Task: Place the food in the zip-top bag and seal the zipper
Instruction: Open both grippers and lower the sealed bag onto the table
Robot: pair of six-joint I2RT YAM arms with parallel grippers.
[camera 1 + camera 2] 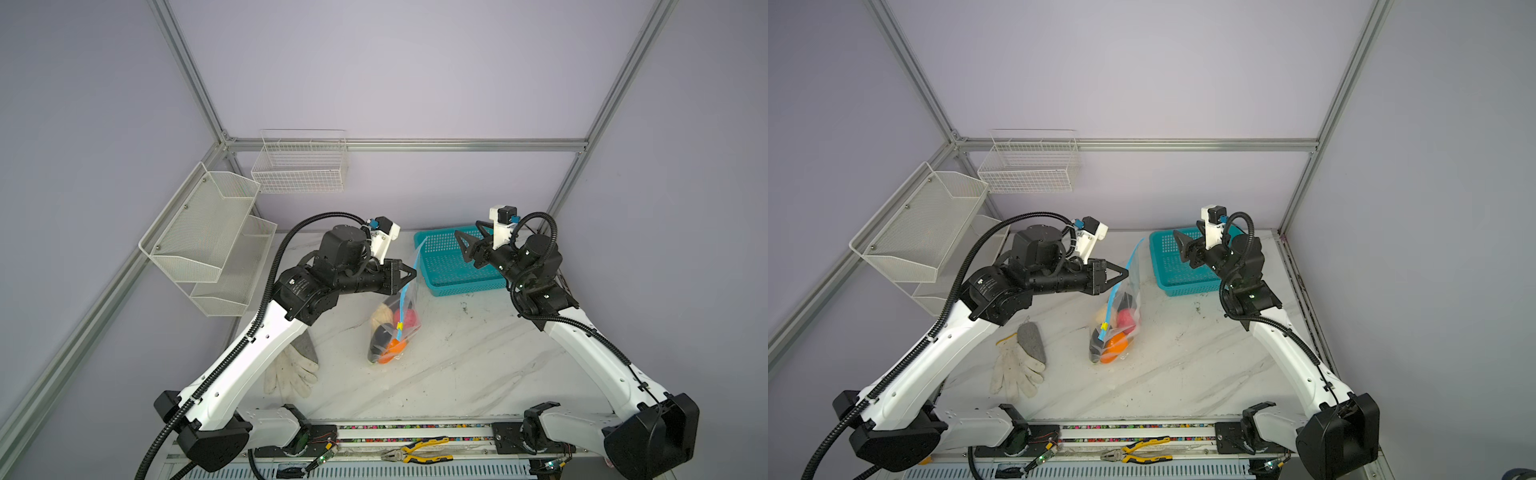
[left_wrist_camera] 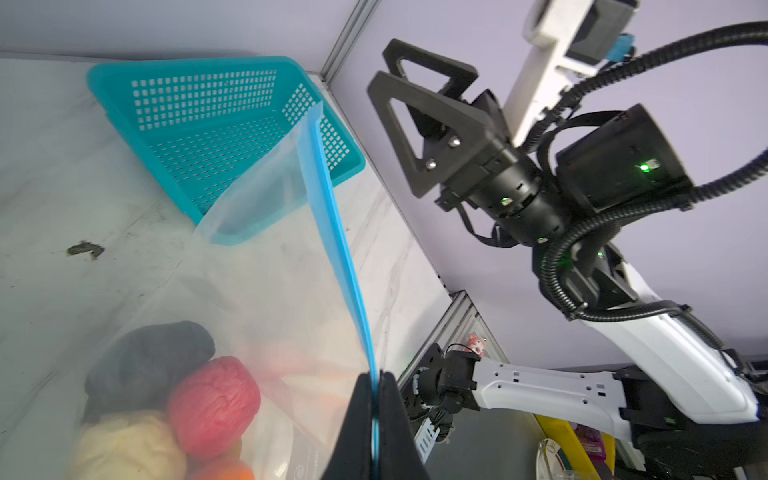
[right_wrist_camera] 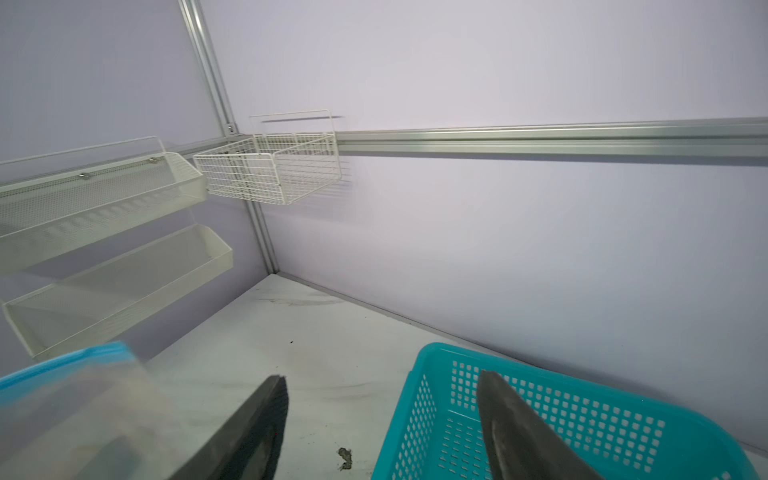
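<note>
Clear zip-top bag (image 2: 270, 270) hangs slanted at mid-tabletop (image 1: 457, 365). Food (image 2: 214, 405), in pink, cream, orange and dark pieces, is bunched at its bottom. Light-blue zipper (image 2: 332, 232) runs taut; yellow slider (image 1: 400, 325) sits near the lower end.

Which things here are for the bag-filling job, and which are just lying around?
For the job: bag, toy food inside it, blue zipper, left gripper pinching the zipper, right gripper open and empty.
Just lying around: teal basket, white gloves, pliers, wire racks on the wall.
</note>
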